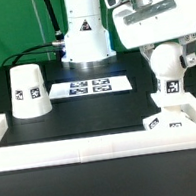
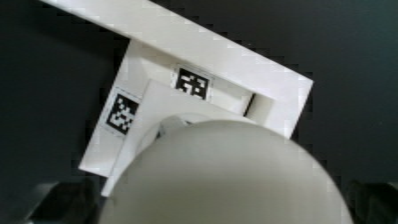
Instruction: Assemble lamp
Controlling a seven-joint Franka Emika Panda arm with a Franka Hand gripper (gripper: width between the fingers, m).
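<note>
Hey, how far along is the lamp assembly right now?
Done: the base sits against the white wall. In hand: the gripper holds the bulb upright on the base, though whether it is seated is unclear. Left: the shade stands apart, unmounted.

Open passage between shade (image 1: 26, 91) and bulb (image 1: 167, 76); wall (image 1: 93, 147) blocks the front.

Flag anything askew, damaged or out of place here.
Nothing stands out: the white tapered cup-shaped shade stands wide end down, and the round-topped white bulb is upright over the flat square white base.
</note>
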